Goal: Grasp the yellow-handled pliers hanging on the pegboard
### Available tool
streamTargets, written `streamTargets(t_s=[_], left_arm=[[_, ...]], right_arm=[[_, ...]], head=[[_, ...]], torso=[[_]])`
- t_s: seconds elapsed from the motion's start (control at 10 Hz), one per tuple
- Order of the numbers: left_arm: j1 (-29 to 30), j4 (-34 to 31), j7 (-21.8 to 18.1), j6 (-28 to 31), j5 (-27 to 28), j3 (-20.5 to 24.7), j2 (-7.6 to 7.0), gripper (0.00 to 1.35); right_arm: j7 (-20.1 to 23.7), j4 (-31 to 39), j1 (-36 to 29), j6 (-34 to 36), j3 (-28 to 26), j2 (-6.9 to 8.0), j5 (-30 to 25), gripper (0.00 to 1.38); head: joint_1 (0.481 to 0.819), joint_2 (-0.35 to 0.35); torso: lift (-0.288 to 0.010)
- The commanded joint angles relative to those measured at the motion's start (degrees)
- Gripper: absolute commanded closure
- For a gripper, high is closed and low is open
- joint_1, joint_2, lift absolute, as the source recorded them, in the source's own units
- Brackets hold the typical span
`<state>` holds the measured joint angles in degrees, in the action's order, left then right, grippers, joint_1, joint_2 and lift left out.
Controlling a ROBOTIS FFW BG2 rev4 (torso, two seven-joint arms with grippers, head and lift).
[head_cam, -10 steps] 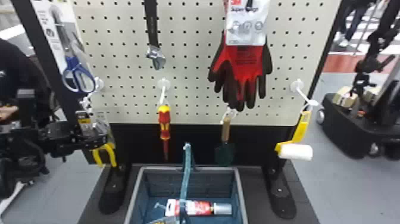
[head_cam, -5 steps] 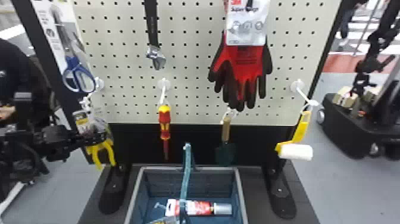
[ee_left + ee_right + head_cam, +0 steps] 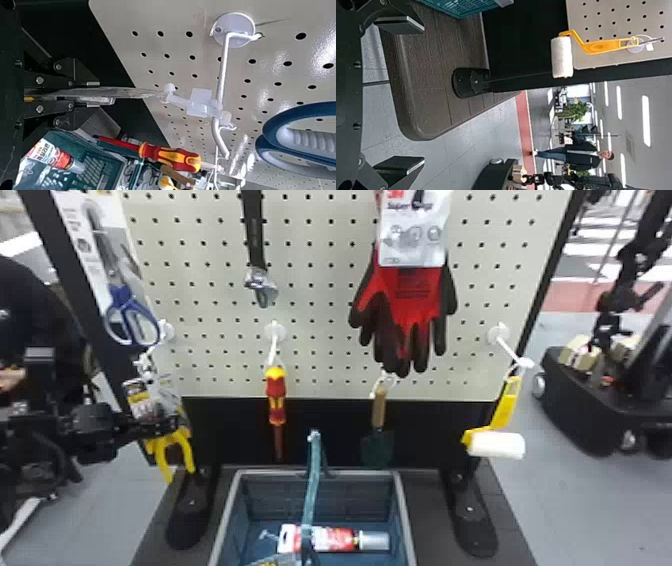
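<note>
Two hands: at the pegboard's [image 3: 320,340] left edge the left hand [image 3: 162,424] pinches the carded yellow-handled pliers [image 3: 167,439], which hang tied to a white hook [image 3: 165,331], while the right hand [image 3: 399,95], spread wide, faces the paint roller [image 3: 562,57].

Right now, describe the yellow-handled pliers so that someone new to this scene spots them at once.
Start at the cream pegboard and go to its lower left corner, under the blue-handled scissors. There the yellow-handled pliers hang with a packaging card, clamped by the left gripper. Alone among the tools, they end in two curved yellow handles forking downward.
</note>
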<state>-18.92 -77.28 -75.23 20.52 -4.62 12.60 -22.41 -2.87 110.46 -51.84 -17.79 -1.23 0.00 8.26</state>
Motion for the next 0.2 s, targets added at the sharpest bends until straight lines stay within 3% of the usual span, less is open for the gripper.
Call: streamTargets(t_s=[0.0,0.1], left_arm=[[0.00,-0.14,0.00,0.14,-0.04,-0.11,0.00,1.22],[0.00,-0.42,0.00,0.14,-0.04,-0.20,0.00,1.22]], right_arm=[[-0.03,0.00,0.00,-0.14,0.00,0.05,-0.09,0.13],[-0.03,0.00,0.12,0.03,0.00,0.05,-0.09,0.13]], head=[[0.549,0.000],[0.549,0.000]], torso=[[-0.100],[-0.100]])
